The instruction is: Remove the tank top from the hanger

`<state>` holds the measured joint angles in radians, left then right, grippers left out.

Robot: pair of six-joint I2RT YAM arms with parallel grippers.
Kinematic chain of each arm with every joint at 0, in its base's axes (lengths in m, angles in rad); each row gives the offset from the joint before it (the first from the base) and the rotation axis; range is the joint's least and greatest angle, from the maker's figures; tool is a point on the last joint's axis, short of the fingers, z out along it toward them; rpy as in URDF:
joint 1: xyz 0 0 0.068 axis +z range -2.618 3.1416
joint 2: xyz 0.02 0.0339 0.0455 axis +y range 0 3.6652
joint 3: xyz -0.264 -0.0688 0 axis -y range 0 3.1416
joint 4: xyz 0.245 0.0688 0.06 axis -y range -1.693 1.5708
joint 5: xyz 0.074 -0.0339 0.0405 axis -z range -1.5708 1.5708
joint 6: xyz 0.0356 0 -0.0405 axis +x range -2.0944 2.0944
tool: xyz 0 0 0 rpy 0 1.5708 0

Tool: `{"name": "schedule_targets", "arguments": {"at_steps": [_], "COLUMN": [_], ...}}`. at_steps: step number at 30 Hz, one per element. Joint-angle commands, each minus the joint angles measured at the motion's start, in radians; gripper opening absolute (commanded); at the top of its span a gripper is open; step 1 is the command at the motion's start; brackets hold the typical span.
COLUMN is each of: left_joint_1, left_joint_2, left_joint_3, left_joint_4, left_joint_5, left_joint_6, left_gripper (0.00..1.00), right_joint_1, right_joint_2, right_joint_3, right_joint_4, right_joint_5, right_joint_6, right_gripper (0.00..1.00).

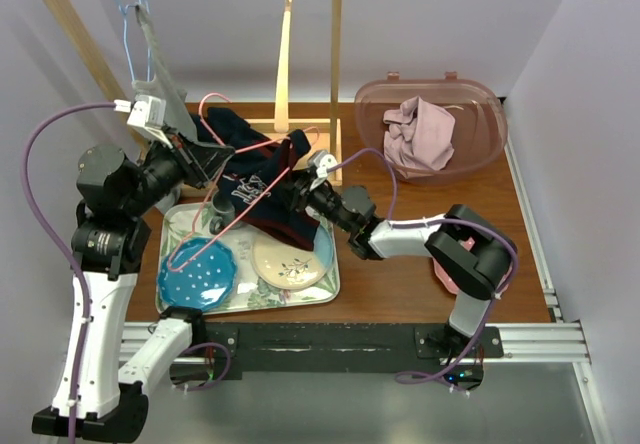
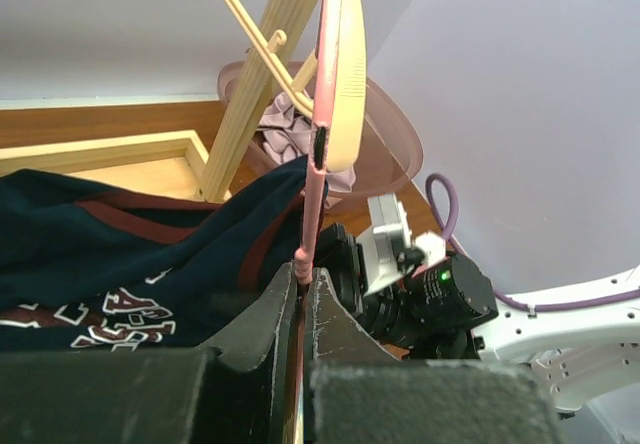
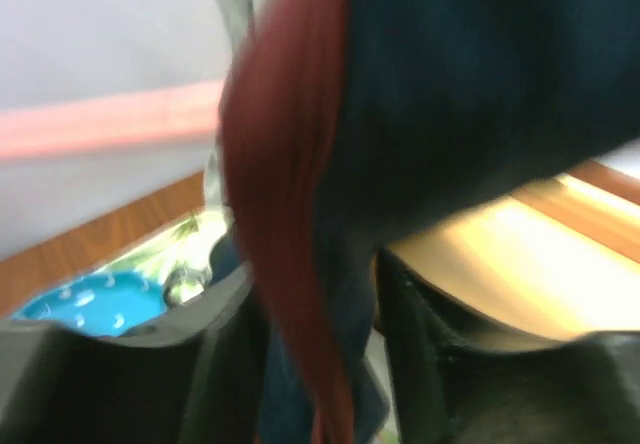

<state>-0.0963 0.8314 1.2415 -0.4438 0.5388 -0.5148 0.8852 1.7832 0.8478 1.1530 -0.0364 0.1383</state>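
The tank top [image 2: 120, 254] looks cloth, the hanger [image 2: 326, 64] smooth plastic.

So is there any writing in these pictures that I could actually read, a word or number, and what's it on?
White block lettering on the front of the navy tank top: creased and partly folded under, unreadable in every view.
Blue plate and cream plate: patterns only, no writing.
No other readable text shows anywhere.

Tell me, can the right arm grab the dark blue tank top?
Probably yes: the right fingers sit either side of the tank top, nothing in between. Left fingers just pinch the pink hanger.
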Motion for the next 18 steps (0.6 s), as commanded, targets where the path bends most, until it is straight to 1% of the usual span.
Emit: {"name": "schedule_targets", "arguments": {"at_steps": [1, 2, 3, 4, 5, 8, 10, 12, 15, 17, 18], "left_joint_1": [0.004, 0.004, 0.004, 0.004, 0.003, 0.004, 0.004, 0.003, 0.004, 0.004, 0.003], "left_joint_2": [-0.055, -0.061, -0.07, -0.072, -0.075, -0.078, -0.094, -0.115, -0.132, -0.15, -0.156], "left_joint_3": [0.012, 0.006, 0.001, -0.002, -0.004, -0.008, -0.019, -0.017, -0.004, -0.008, -0.01], "left_joint_4": [0.008, -0.005, -0.018, -0.035, -0.065, -0.09, -0.092, -0.11, -0.145, -0.15, -0.15], "left_joint_5": [0.02, 0.004, -0.016, -0.07, -0.097, -0.125, -0.143, -0.181, -0.169, -0.16, -0.175], "left_joint_6": [-0.016, -0.004, 0.033, 0.054, 0.074, 0.113, 0.128, 0.162, 0.186, 0.185, 0.182], "left_gripper": [0.0, 0.0, 0.0, 0.0, 0.0, 0.0, 0.0, 0.0, 0.0, 0.0, 0.0], "right_joint_1": [0.001, -0.003, -0.011, -0.023, -0.049, -0.08, -0.094, -0.124, -0.181, -0.199, -0.201], "right_joint_2": [-0.001, -0.004, -0.022, -0.037, -0.053, -0.126, -0.157, -0.198, -0.248, -0.299, -0.321], "right_joint_3": [0.085, 0.091, 0.1, 0.1, 0.097, 0.088, 0.102, 0.114, 0.14, 0.157, 0.172], "right_joint_4": [0.045, 0.028, 0.005, -0.042, -0.053, -0.13, -0.2, -0.234, -0.283, -0.352, -0.413], "right_joint_5": [0.075, 0.088, 0.111, 0.109, 0.102, 0.133, 0.15, 0.151, 0.106, 0.098, 0.104], "right_joint_6": [0.015, 0.014, 0.024, 0.046, 0.093, 0.129, 0.112, 0.107, 0.123, 0.1, 0.09], "right_gripper": [0.16, 0.03, 0.0, 0.0, 0.0, 0.0, 0.0, 0.0, 0.0, 0.0, 0.0]}}
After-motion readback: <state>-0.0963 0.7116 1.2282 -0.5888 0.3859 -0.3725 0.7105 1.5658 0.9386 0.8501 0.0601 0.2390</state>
